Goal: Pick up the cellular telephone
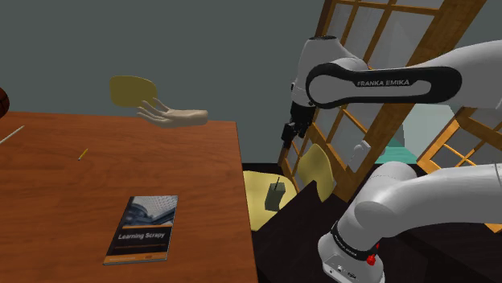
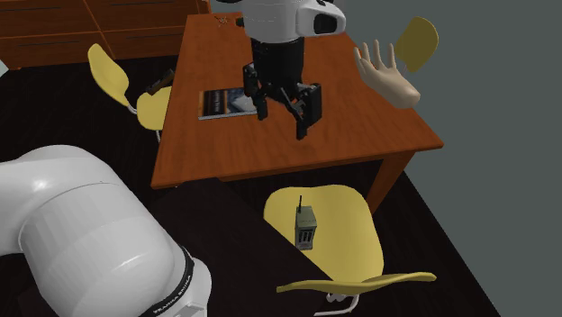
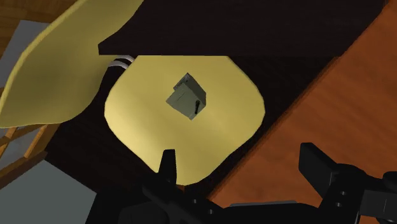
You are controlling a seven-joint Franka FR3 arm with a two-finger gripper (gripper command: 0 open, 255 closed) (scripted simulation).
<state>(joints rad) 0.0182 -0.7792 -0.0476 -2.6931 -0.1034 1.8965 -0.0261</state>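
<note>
Cellular telephone (image 2: 306, 227): grey, antenna up, upright on yellow chair seat (image 2: 347, 236), beside desk (image 2: 270, 158) edge. Jaws: wide, empty, well above telephone. Recommend: descend straight, centre on body, clear antenna, close across narrow sides.

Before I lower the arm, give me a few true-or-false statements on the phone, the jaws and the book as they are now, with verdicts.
1. The phone is on the yellow chair seat. True.
2. The jaws are shut on the phone. False: they stand open and empty, well clear of it.
3. A book lies flat on the wooden table. True.
4. The phone lies flat on its back. False: it stands upright with its antenna pointing up.
</note>
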